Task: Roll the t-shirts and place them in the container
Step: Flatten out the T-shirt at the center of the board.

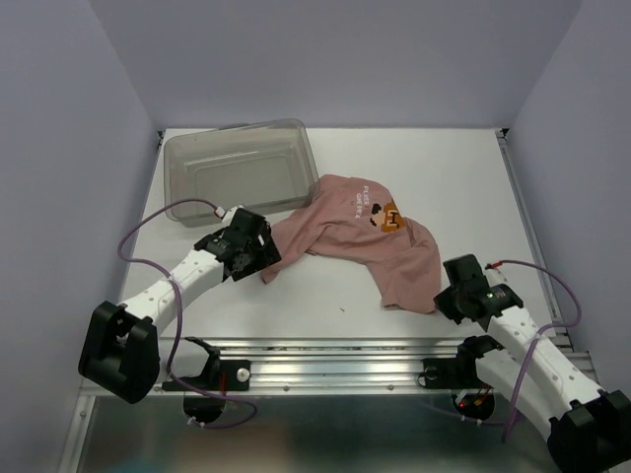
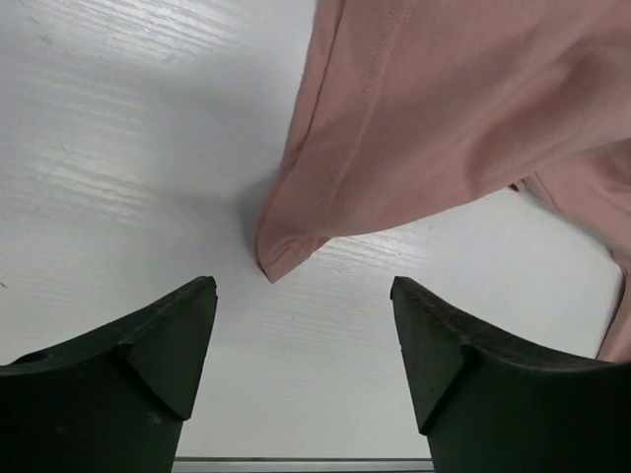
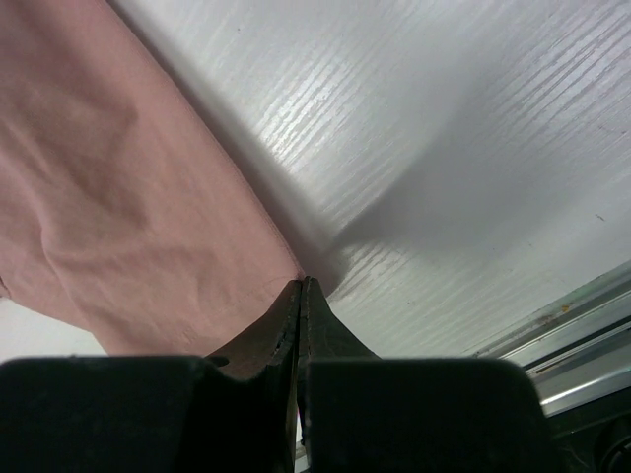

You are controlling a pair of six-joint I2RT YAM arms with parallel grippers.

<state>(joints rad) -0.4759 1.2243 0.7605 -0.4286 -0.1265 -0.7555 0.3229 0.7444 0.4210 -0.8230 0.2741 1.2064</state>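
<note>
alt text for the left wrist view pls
A corner of a pink t-shirt lies on the white table, just ahead of the open left gripper and not gripped. Its two dark fingers frame the bottom of the view, set wide apart.

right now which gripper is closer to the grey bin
Left. The left gripper is just in front of the grey bin; the right gripper is far off, at a corner of the t-shirt.
</note>
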